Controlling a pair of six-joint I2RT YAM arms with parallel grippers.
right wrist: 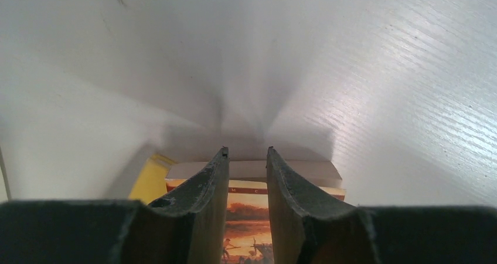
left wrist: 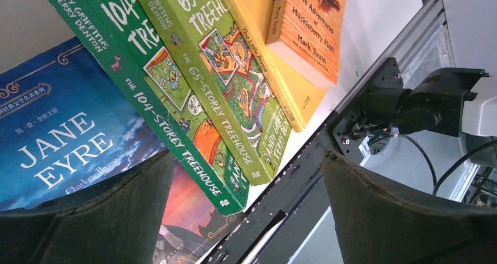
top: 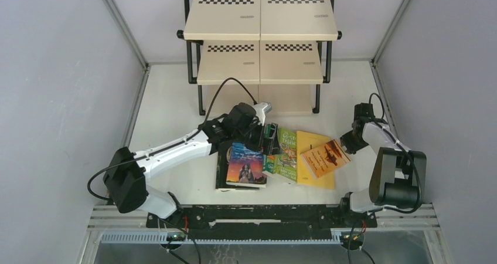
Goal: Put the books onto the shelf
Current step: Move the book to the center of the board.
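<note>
Three-tier cream shelf (top: 261, 17) with checkered strips is standing at the back of the surface (top: 170, 111). The books (top: 287, 152) are lying fanned flat just in front of it: blue, two green, yellow, and a small orange one (top: 325, 157) on top. These are paperbacks, likely light, bendy and slick-covered, so gripping near the spine looks safest. Left hand (top: 268, 136) is hovering spread wide over the green pair, and right hand (right wrist: 246, 152) is sitting half-closed at the orange one, though I cannot tell whether it is gripping.

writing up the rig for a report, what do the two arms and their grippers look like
Both arms have white links and bulky black joints: left arm, right arm. Thin black cables loop off each. The left gripper and right gripper each have two dark, matte, curved fingers with rough edges. No markings show.
</note>
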